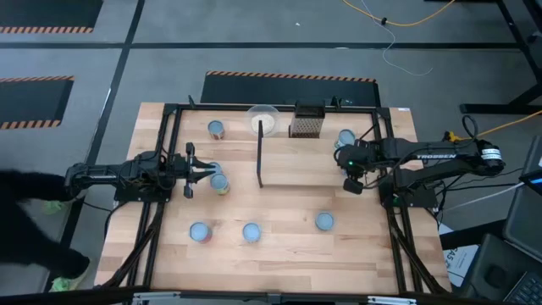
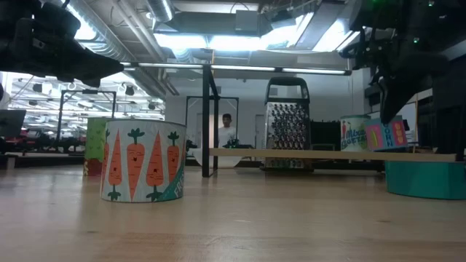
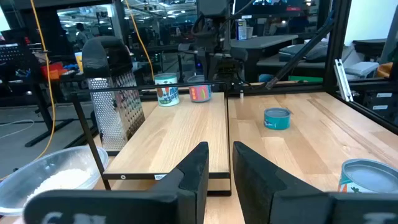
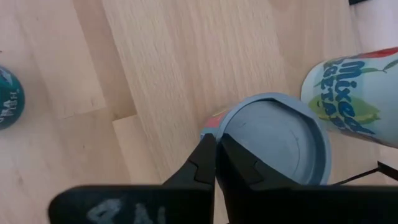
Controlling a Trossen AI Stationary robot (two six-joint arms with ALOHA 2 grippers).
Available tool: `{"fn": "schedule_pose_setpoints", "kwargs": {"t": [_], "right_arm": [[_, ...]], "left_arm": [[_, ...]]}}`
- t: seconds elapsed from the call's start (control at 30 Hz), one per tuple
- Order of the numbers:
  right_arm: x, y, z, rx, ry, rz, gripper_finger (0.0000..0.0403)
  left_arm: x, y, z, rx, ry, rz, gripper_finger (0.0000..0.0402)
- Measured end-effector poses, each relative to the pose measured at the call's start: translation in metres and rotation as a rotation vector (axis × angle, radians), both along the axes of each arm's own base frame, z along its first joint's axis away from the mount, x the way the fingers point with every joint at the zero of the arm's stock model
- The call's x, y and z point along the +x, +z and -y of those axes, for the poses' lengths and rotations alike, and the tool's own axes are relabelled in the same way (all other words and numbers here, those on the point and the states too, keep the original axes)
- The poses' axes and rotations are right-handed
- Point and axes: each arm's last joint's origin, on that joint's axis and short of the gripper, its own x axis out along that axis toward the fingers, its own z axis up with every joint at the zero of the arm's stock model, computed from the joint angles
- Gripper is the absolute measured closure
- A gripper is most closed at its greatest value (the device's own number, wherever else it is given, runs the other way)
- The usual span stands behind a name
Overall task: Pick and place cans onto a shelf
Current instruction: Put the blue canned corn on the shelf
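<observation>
Right hand [image 1: 352, 183], its fingers pressed shut on the rim of a pink-labelled can, hangs over the far right of the shelf [image 3: 180, 140], beside a mixed-vegetables can [image 4: 354, 93]. Left hand [image 1: 203, 172] waits at the table's [image 1: 288, 254] left with fingers parted and empty, close to two cans that stand together. Other cans sit on the table: three along the near edge (one teal, one carrot-printed), one by the bowl [image 1: 263, 118] and box grater [image 2: 285, 124].

Bright ceiling lights [image 2: 240, 40] glare in the low view; near tabletop [image 2: 233, 233] blurred; dark, soft fingers [image 3: 196, 168] at the wrists.
</observation>
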Motion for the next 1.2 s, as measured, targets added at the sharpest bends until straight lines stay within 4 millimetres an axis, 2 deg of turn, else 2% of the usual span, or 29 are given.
{"fn": "schedule_pose_setpoints", "kwargs": {"t": [0.37,0.73,1.2], "right_arm": [[0.0025,-0.0024,0.001,0.048,0.027,-0.007,0.039],[0.0025,-0.0026,0.0014,0.038,0.019,-0.01,0.0349],[0.0024,-0.0025,0.0014,0.036,0.019,-0.01,0.0341]], "left_arm": [[0.0,0.0,0.0,0.0,0.0,0.0,0.0335],[0.0,-0.0001,0.0,0.0,0.0,0.0,0.0335],[0.0,0.0,0.0,0.0,0.0,0.0,0.0335]]}}
